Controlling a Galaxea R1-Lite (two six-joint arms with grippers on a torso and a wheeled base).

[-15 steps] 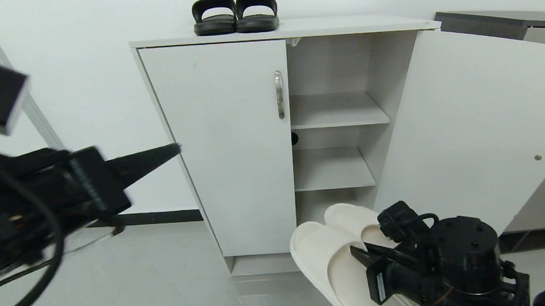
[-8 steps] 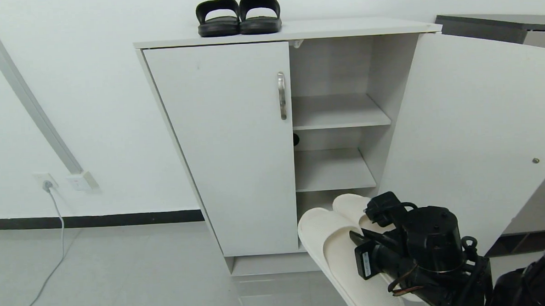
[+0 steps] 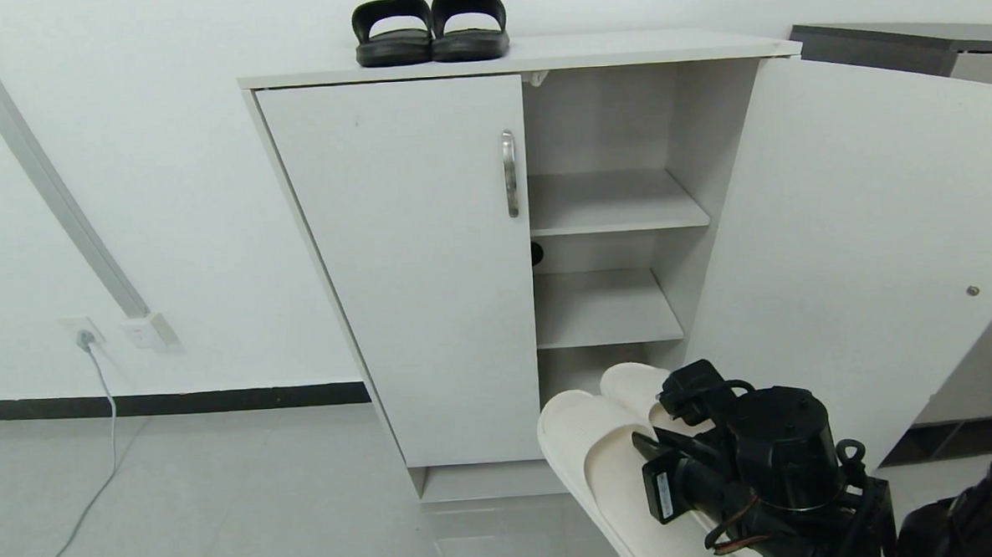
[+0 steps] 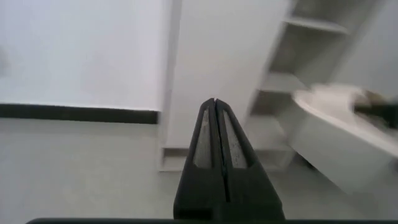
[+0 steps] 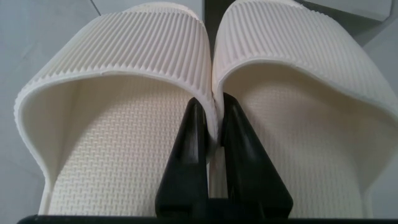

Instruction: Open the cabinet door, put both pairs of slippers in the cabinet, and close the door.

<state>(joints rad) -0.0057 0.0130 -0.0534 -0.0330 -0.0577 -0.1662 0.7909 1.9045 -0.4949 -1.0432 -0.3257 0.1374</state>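
Observation:
A white cabinet (image 3: pixel 395 274) stands against the wall, its right door (image 3: pixel 863 237) swung wide and its left door closed. Bare shelves (image 3: pixel 614 202) show inside. A pair of black slippers (image 3: pixel 429 26) sits on the cabinet top. My right gripper (image 5: pixel 211 134) is shut on the inner edges of a pair of white slippers (image 3: pixel 604 458), pinching both straps together and holding them in the air low in front of the open half. The white slippers (image 5: pixel 124 124) show close up in the right wrist view. My left gripper (image 4: pixel 214 124) is shut on nothing, low and left of the cabinet.
A grey tiled floor (image 3: pixel 221 500) stretches left of the cabinet. A wall socket with a grey cable (image 3: pixel 88 338) and a slanted conduit (image 3: pixel 39 164) sit on the left wall. A dark-topped piece of furniture (image 3: pixel 904 39) stands behind the open door.
My left arm has dropped out of the head view, uncovering the wall and floor at left. The right gripper with the white slippers has shifted slightly toward the cabinet's lower opening.

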